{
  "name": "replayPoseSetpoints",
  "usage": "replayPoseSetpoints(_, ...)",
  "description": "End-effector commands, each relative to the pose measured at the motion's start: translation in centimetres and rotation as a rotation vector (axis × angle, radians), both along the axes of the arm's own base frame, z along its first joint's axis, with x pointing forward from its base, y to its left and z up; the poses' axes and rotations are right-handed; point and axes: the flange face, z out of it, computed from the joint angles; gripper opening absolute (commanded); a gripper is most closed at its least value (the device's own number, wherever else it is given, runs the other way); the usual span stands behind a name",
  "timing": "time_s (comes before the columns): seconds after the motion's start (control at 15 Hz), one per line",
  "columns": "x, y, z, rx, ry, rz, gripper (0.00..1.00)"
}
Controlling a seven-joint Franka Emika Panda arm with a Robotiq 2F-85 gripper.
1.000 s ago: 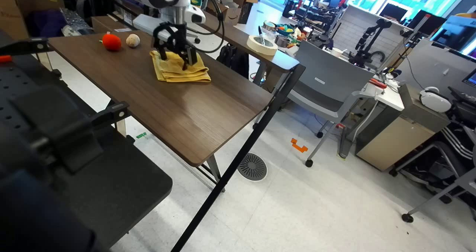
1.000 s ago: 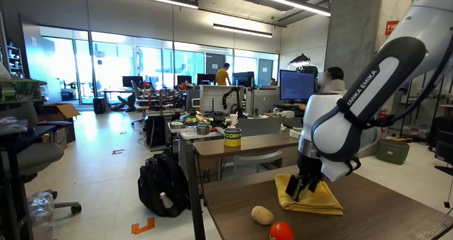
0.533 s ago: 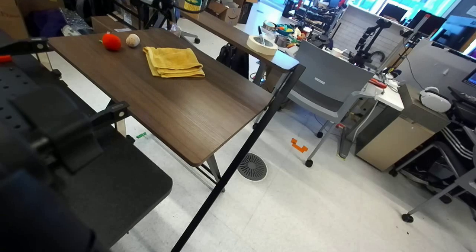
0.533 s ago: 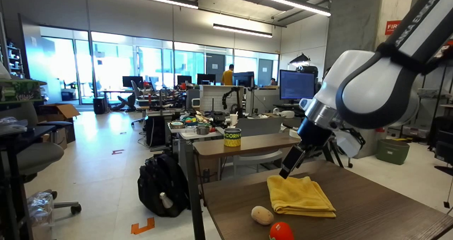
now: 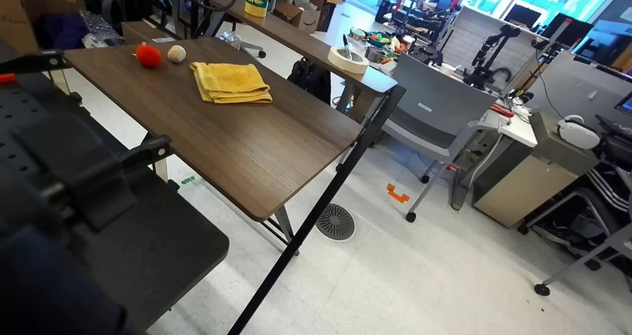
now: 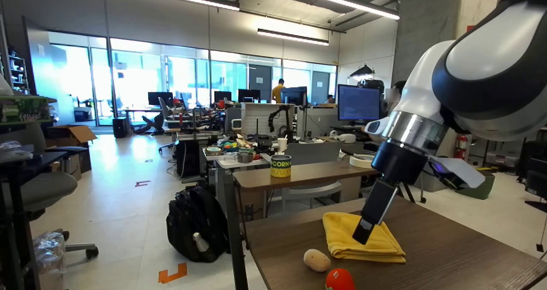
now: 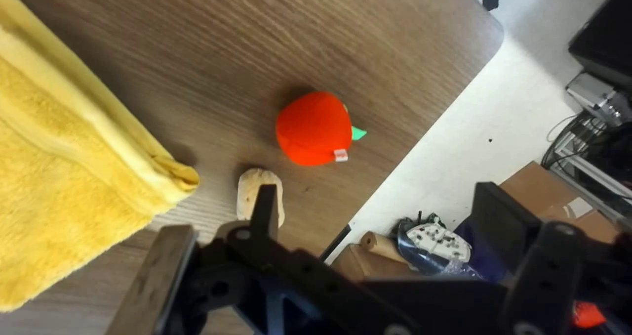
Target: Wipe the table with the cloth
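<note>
Gripper [image 6: 364, 233] has jaws spread wide w/ nothing held, prob for room to pinch the cloth [image 7: 64, 187], folded on the table [image 5: 217, 132] below & to one side of them, layered presumably for thicker wiping.

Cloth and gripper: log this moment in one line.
gripper: open, holding nothing | cloth: folded, on table, not gripped | red ball: on table, apart from cloth

"CORN" in yellow, on a can [image 6: 280, 167]

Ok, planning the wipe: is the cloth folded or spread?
Folded: the yellow cloth shows stacked layers along one edge in both exterior views.
</note>
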Motion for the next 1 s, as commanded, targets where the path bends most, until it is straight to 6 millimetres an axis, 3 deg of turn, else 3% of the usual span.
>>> replayPoseSetpoints(0.0,-0.3,-0.3,-2.1,-0.023,0.086,-0.035,1.0)
replayPoseSetpoints(0.27,-0.2,0.0,-5.7,-0.055,0.144,-0.084,1.0)
replayPoseSetpoints(0.47,0.0,1.9,-7.5,-0.031,0.164,-0.124,1.0)
replayPoseSetpoints(0.73,0.2,4.8,-8.4,0.006,0.151,-0.169,1.0)
replayPoseSetpoints(0.93,0.7,5.9,-8.6,0.002,0.126,-0.206,1.0)
